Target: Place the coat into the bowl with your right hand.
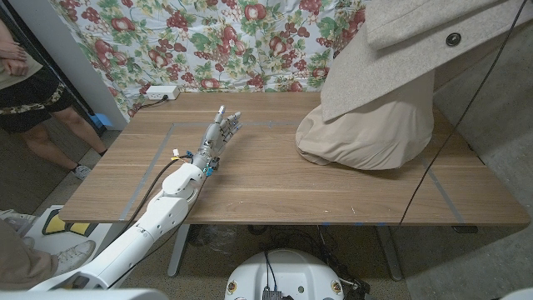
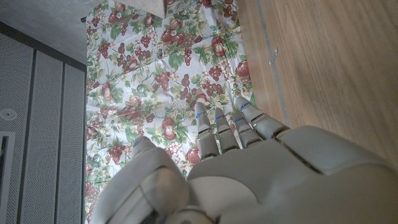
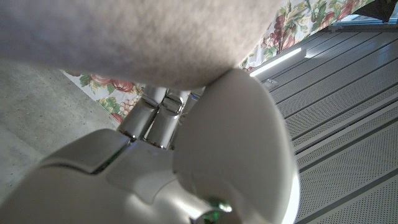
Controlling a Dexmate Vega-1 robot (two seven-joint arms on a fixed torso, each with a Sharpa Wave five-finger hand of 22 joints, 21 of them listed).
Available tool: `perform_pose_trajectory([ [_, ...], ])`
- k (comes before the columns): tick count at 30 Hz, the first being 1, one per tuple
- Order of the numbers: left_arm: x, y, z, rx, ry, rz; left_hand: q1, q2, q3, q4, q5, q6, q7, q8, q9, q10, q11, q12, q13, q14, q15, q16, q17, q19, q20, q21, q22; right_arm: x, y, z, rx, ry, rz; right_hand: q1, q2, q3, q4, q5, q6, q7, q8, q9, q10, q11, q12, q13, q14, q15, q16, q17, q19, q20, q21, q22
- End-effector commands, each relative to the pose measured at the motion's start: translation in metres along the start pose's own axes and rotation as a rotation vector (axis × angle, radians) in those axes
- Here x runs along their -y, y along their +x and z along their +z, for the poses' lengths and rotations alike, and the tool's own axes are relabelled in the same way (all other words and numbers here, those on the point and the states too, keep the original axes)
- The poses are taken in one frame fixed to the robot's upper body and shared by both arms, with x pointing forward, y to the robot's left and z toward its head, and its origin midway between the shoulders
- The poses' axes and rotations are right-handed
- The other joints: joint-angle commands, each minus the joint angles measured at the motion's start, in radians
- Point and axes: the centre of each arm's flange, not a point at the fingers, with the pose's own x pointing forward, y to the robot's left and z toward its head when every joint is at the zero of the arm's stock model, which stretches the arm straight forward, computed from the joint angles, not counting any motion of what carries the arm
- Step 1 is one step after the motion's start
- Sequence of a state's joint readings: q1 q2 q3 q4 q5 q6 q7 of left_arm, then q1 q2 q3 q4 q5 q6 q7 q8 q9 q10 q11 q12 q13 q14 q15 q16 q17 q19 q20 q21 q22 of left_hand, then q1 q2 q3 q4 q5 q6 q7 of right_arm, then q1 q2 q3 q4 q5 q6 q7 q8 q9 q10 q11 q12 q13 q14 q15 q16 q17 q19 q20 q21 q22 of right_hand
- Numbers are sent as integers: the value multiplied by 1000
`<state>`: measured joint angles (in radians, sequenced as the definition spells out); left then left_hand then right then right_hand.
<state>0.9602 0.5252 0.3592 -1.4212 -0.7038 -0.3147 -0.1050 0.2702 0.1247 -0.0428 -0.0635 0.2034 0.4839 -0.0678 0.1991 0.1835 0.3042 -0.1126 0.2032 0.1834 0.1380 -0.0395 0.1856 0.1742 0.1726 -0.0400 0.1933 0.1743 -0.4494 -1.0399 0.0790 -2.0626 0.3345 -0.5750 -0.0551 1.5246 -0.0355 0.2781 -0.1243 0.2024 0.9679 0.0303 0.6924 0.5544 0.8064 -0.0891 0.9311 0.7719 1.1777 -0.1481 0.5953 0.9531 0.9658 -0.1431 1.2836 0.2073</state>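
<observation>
The beige wool coat with a dark button is seen hanging from above at about two o'clock, its lower folds heaped on the wooden table; whatever lies beneath is hidden, so the bowl cannot be made out. In the right wrist view the right hand is pressed against the fabric, presumably gripping it; how its fingers lie cannot be told. The left hand is parked at eleven o'clock, fingers straight and spread apart, holding nothing. Open tabletop is left between them.
</observation>
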Motion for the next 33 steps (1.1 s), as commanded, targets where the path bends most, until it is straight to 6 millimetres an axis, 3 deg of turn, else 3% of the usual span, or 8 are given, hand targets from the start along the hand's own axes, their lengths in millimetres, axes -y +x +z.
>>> perform_pose_trajectory([
  [1, 3, -4, 1, -1, 4, -1, -9, -2, 4, -2, -2, -5, 2, -4, 3, 6, 2, 0, 4, -9, -97, -3, 4, -1, -76, 4, 4, 25, 3, -14, -32, -7, -57, -3, 0, 55, -35, 5, -6, -1, 7, 5, 3, -3, -4, 6, 56, -50, -2, 4, -6, -85, 8, 3],
  [19, 7, -7, 0, -9, 4, -4, -11, -3, 6, -1, -2, -3, 2, -3, 3, 6, 3, 0, 4, -11, -95, -3, 4, -1, -76, 4, 4, 43, 11, -44, -108, -9, -86, -13, -2, 77, -34, 3, -9, -1, 10, 13, 2, -9, -8, 10, 55, -50, -14, 9, -16, -85, 15, 1],
  [33, 8, -4, 2, -12, 10, -12, -12, -3, 7, -1, -2, 0, 1, -2, 3, 7, 3, 0, 4, -10, -95, -2, 4, -2, -76, 4, 4, 42, 13, -95, -210, -24, -83, -20, -4, 88, -34, -1, -14, -3, 12, 19, 0, -9, -12, 13, 61, -52, -18, 10, -24, -85, 18, -3],
])
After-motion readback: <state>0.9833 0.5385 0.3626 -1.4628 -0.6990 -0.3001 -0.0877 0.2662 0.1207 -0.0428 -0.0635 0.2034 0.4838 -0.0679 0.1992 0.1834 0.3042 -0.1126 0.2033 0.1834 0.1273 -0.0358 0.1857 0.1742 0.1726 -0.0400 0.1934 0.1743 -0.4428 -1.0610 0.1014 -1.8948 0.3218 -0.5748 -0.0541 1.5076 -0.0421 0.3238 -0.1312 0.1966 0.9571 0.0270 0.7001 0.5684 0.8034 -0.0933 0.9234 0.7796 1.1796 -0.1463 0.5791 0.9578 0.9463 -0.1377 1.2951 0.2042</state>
